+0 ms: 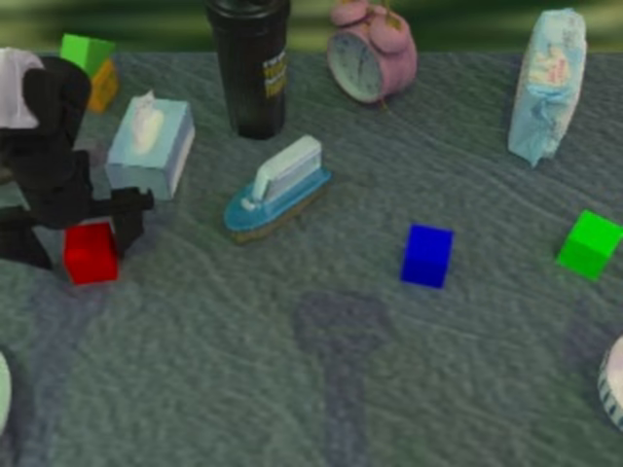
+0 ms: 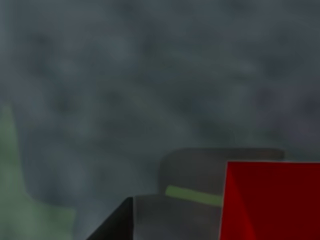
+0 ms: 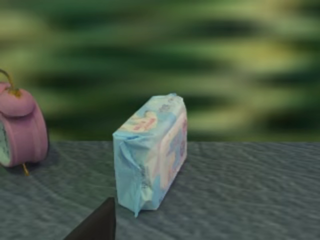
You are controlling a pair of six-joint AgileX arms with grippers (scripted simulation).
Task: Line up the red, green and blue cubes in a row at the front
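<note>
Overhead view first: your left gripper [image 1: 92, 238] sits over the red cube [image 1: 91, 253], just in front of the tissue box [image 1: 151, 146]; blue cube [image 1: 427, 255] and green cube [image 1: 589, 244] lie well right of it. Left wrist view: cube fills one corner; jaw state cannot be told. Right wrist view: only a wipes pack [image 3: 150, 152] and pink clock [image 3: 20, 131]; right arm looks parked.

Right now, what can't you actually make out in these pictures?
- Left gripper by the red cube: top view, the arm covers its fingers, so grip unknown.
- Right gripper: only a dark sliver at the right wrist view's edge.
- White round object: cut off by the top view's right edge.
- Clock: half cropped in the right wrist view.
</note>
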